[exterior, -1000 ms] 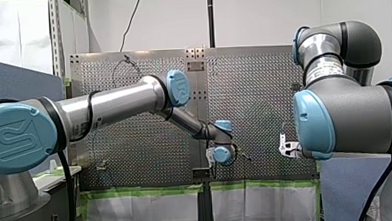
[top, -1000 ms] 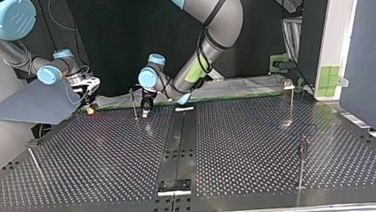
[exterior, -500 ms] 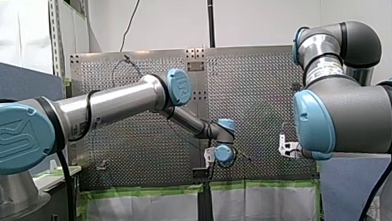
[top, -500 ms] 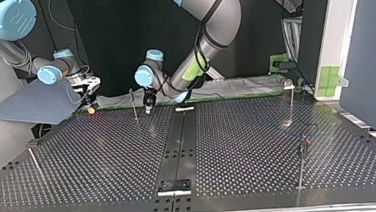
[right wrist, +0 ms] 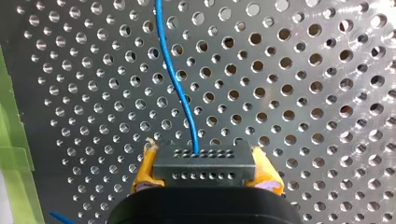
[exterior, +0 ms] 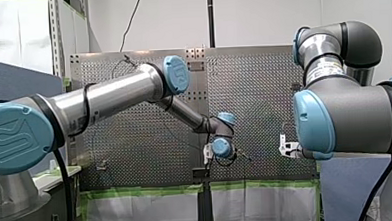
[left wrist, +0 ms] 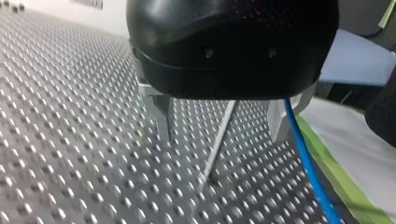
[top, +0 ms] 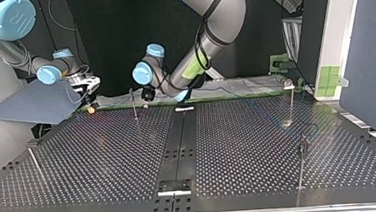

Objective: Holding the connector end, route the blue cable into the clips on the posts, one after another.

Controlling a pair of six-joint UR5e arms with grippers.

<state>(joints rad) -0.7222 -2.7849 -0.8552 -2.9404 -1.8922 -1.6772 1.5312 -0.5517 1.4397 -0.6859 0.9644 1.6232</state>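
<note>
Well, from the front the left gripper [exterior: 209, 153] hangs at the middle. From across, it hangs beside a far post [top: 133, 104]. Its wrist view: jaws open, empty, framing that post, cable [left wrist: 306, 163] just beside. The right gripper [right wrist: 204, 168] pinches the connector [right wrist: 204, 161]; the thin blue cable looks limp, best held there.

Thin post [left wrist: 217, 140] ahead of left jaws

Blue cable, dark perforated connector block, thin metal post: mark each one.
Blue cable [right wrist: 174, 84]: right wrist view, its run ahead of the block.
Dark perforated connector block [right wrist: 204, 164]: right wrist view, its holed face.
Thin metal post [left wrist: 219, 140]: left wrist view, mid-shaft.
</note>
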